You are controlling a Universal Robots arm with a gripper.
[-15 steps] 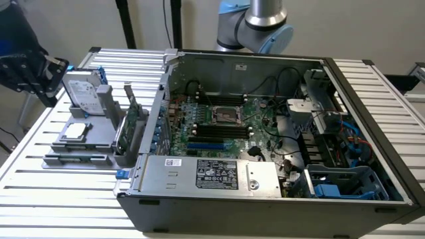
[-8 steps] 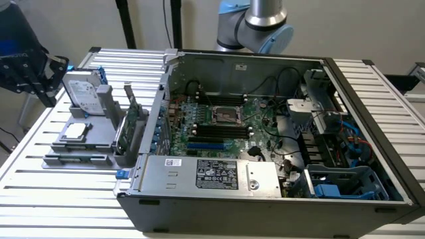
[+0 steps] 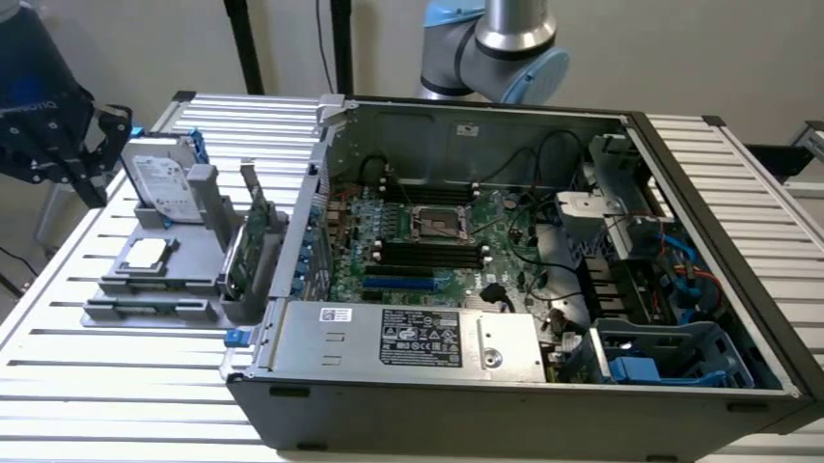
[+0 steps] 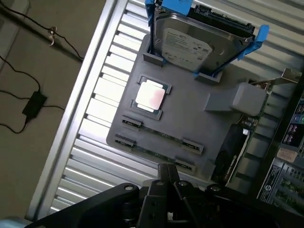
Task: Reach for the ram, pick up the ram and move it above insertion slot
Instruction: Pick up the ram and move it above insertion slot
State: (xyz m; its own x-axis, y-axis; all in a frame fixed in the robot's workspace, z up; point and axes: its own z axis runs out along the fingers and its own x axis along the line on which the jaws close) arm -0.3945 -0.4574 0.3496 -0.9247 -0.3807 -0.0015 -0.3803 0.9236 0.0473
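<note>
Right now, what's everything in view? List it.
ram: looks like 2, green, edge-up in tray clips
tray: 1, grey, on table beside case
hard drive: 1, silver with blue frame, upright on tray
CPU: 1, silver, flat in tray pocket
expansion card: 1, green, upright, tray side nearest case
computer case: 1, grey, open
table: 1, silver, slatted
adapter: 1, black, on floor
arm: 1, silver and blue, behind case
gripper: 1, black, above tray near ram

The exterior view looks down from afar over the computer case (image 3: 515, 410); the wrist view looks closely down on the grey holder (image 4: 190, 121) (image 3: 110, 313), which both share.
</note>
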